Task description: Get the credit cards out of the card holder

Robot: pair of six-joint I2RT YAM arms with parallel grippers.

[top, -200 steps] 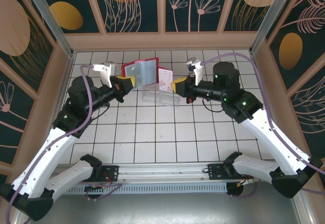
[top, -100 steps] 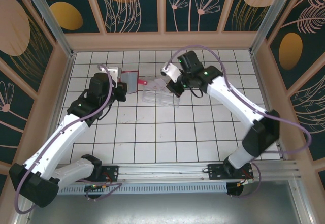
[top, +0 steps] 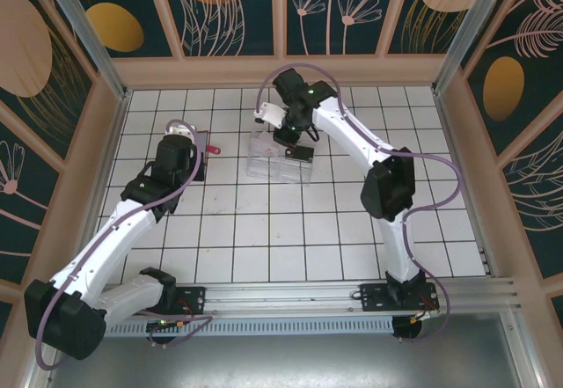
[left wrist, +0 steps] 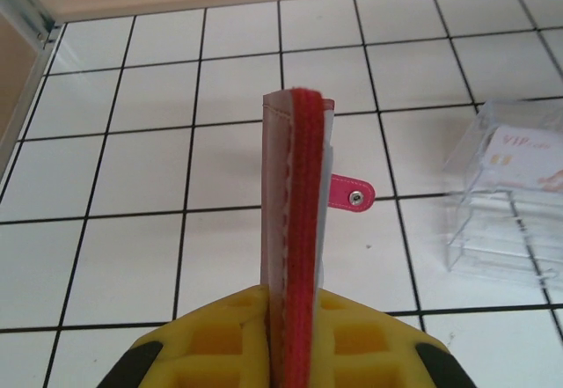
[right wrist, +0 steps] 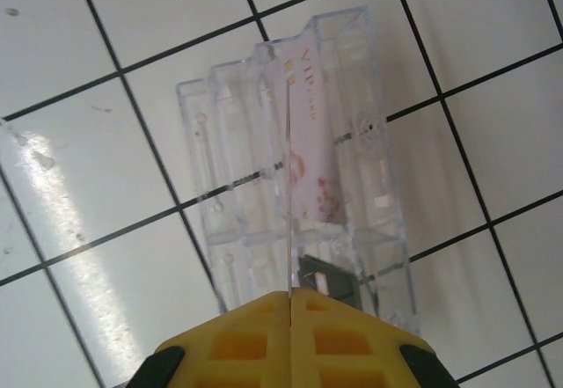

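Card holder (left wrist: 299, 230), red and folded flat, stands upright on its edge, clamped between my left fingers (left wrist: 220, 344) at its near end, above the white tiled tabletop (left wrist: 123, 186). Its little pink-red snap tab (left wrist: 352, 196) sticks out to the right. Farther on and to the right, a clear plastic tray (right wrist: 229, 142) rests on the tiles, well apart from the holder. My right fingers (right wrist: 237, 344) hang over the tray, pressed together on a thin card (right wrist: 288, 186) seen edge-on. A pale pink face marked VIP (right wrist: 315, 142) shows just beside that edge; I cannot tell whether it is the same card. A dark piece (right wrist: 327, 274) sits at the tray's near end.
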